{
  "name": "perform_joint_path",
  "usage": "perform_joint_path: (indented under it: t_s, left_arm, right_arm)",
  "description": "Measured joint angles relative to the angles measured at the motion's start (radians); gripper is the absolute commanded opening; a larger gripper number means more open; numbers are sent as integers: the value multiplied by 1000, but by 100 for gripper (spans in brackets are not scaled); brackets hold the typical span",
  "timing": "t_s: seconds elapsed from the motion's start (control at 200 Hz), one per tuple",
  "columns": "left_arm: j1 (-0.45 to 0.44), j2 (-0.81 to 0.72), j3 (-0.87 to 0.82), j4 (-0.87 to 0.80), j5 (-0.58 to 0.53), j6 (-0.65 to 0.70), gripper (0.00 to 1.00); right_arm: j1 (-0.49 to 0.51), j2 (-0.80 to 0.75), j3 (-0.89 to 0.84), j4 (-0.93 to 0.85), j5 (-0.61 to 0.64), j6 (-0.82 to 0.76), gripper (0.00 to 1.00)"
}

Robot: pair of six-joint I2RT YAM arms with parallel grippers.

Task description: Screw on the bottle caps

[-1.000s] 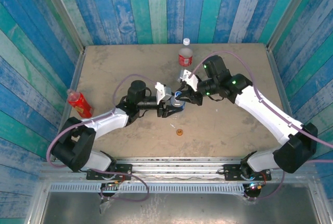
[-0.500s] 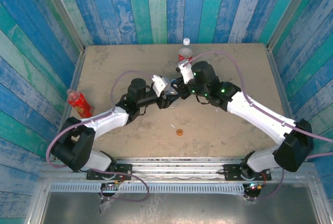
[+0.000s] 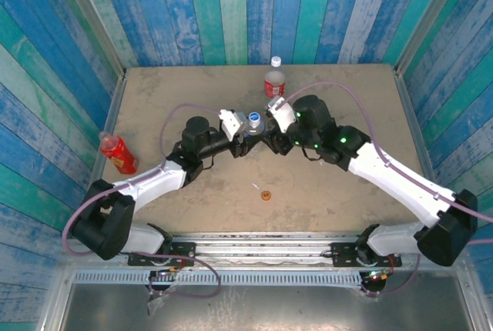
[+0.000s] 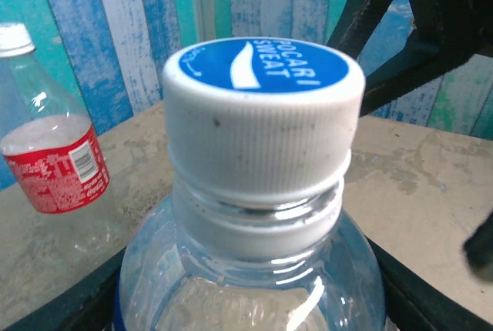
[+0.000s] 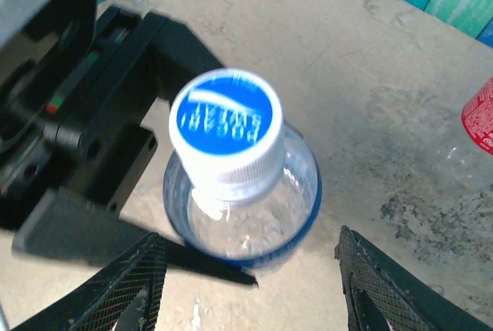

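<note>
The left claw [image 4: 246, 312] pinched the Pocari Sweat bottle [image 4: 246, 262] by its body at mid-tabletop [image 3: 354, 92]. Its blue-topped white cap [image 4: 262, 115] sat on the neck, apparently screwed down. The right claw [image 5: 253, 242] hung spread over it, fingers clear of the cap. The capped red-labelled bottle [image 3: 275, 81] stood behind, the slim red bottle [image 3: 118, 154] at the left edge, and an orange cap [image 3: 266, 195] lay nearer the front.

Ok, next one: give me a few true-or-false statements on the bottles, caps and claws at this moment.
1. The Pocari Sweat bottle wears its blue-topped cap. True.
2. The right claw is clamped on that cap. False: its fingers stand apart, off the cap.
3. The orange cap lies loose on the table. True.
4. The red-label bottle is uncapped. False: a white cap sits on it.
</note>
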Motion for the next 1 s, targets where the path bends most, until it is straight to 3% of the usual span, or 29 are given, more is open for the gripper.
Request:
perform_joint_path:
  t_s: [0.26,0.556,0.866,1.001]
  left_arm:
    - [0,-19,-39,-12,200,79,65]
    - [0,-78,-44,-74,352,140,65]
    - [2,-78,-19,-119,412,146,65]
    - [2,-78,-19,-129,401,141,64]
  right_arm:
    - [-88,-82,-14,-24,-258,-216,57]
    - [-100,-14,50,-81,-537,-369,56]
    - [-97,60,113,-135,-626,-418,26]
    - [-97,64,115,-145,-626,-430,23]
